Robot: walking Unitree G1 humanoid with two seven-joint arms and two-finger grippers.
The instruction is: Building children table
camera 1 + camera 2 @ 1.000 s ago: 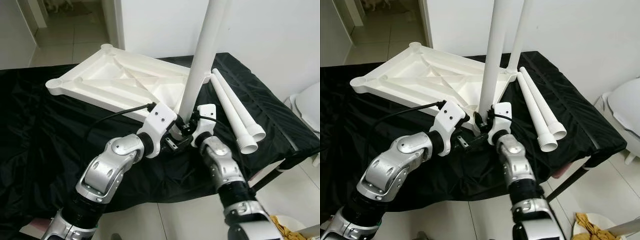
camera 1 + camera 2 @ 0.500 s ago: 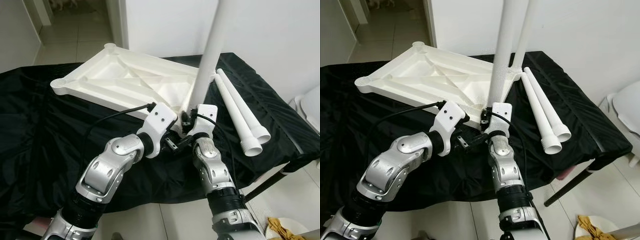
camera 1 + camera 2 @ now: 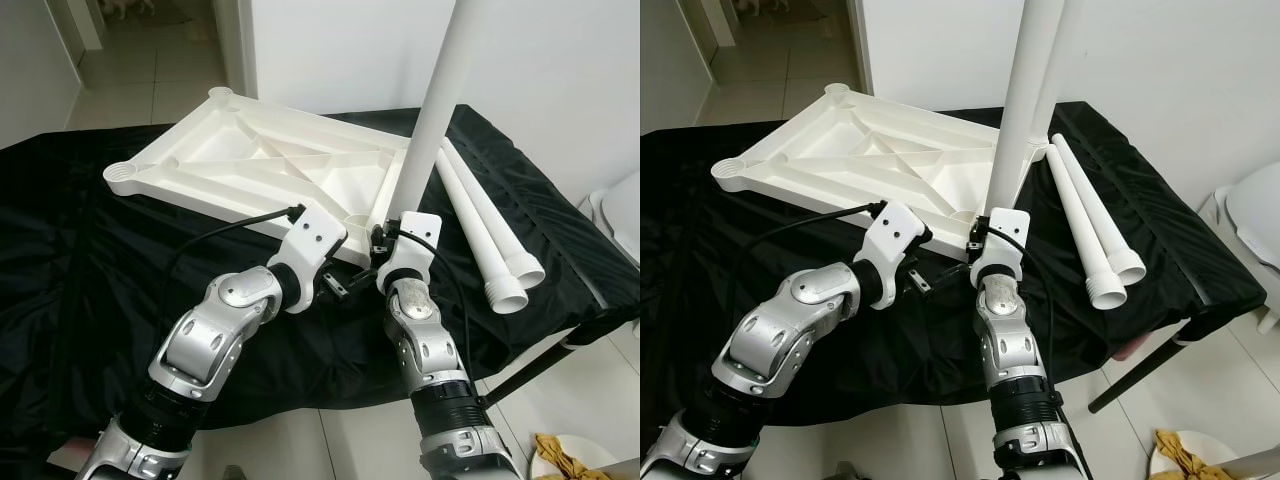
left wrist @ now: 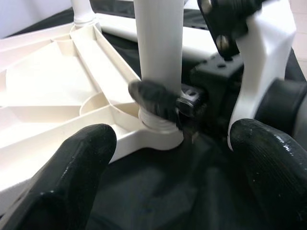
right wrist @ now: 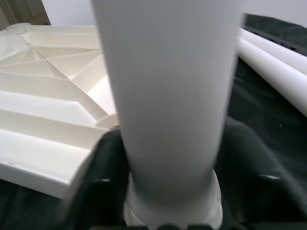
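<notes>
A white children's table top lies upside down on a black-draped surface. A white leg stands in its near right corner socket, leaning slightly. My right gripper is shut on the leg's base, its fingers on both sides of the tube. A little nearer and to the left, my left gripper is open, with its fingers spread wide and pointing at the socket. A second leg stands at the far right corner. Two loose legs lie on the cloth to the right.
The black cloth drops off at the front edge near my arms. A white wall rises behind the table. A white fixture stands at the right, a yellow rag lies in a white basin on the tiled floor, and a doorway opens at the far left.
The held leg's base has moved right and away to the corner socket with my right gripper. My left gripper has eased back slightly. The camera has shifted a little.
</notes>
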